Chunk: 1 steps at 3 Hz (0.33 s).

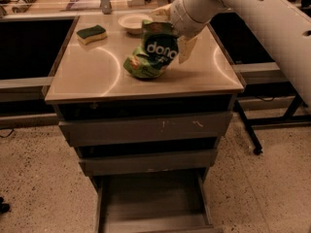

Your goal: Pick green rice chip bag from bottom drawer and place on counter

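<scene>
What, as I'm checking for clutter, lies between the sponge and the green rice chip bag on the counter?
Only bare counter, in the camera view; the hand is at the bag's top.

Looks down from high up in front, facing the table. Stands fairly near. Takes in the open bottom drawer low down and the jaws over the table's far side.

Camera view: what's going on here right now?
The arm reaches in from the right, its pincer at the top of the green rice chip bag, whose bottom rests on the counter. The bottom drawer stands open below. A sponge and a bowl sit farther back on the counter.
</scene>
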Available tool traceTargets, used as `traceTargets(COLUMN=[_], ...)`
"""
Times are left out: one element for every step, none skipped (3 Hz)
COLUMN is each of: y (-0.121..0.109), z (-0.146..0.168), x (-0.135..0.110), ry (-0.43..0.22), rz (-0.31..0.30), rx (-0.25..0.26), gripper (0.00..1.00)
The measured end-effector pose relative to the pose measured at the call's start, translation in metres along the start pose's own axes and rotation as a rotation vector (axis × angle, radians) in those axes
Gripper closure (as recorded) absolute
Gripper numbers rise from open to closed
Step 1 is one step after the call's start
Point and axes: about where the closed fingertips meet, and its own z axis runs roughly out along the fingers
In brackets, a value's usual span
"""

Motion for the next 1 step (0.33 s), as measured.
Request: traceTargets(y=[0.0], z=[0.0], x=[0.0], ry=[0.0], rz=[0.0], rx=[0.0], gripper=[0.0])
